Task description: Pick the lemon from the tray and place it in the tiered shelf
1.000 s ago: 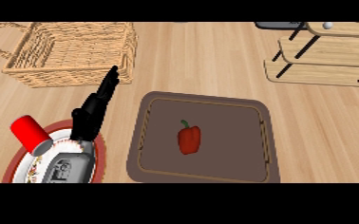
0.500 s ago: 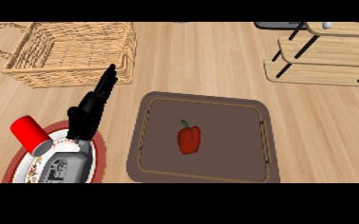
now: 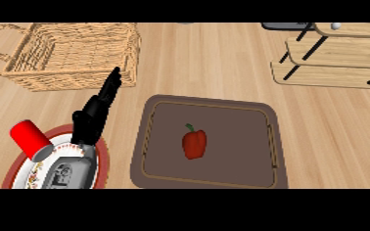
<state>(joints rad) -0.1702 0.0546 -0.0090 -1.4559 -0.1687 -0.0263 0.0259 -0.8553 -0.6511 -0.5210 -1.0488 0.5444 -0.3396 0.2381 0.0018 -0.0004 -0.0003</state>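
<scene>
Under the left hand [image 3: 92,115] and all around it runs a pale wooden counter [image 3: 209,58] with a fine lengthwise grain; the hand is black, its fingers straight and close together, pointing up and away toward the woven wicker basket [image 3: 72,54], whose corner lies just beyond the fingertips; the basket is straw-coloured, rectangular, with sloping sides of open weave. Below the hand its grey forearm [image 3: 65,171] lies over a round plate [image 3: 101,156] with a red rim and a patterned white band; a red cylinder with a pale end [image 3: 30,138] sits at the plate's edge, left of the hand. To the hand's right lies a dark brown rectangular tray [image 3: 209,107] with rounded corners and a thin lighter line inside its rim; on it rests a red bell pepper [image 3: 194,143] with a green stem, smooth and glossy; no lemon is visible on the tray. Far to the right and beyond stands the tiered shelf [image 3: 325,54], light wooden boards on thin black struts. Compared with half a second ago, the hand and the objects have not moved.
</scene>
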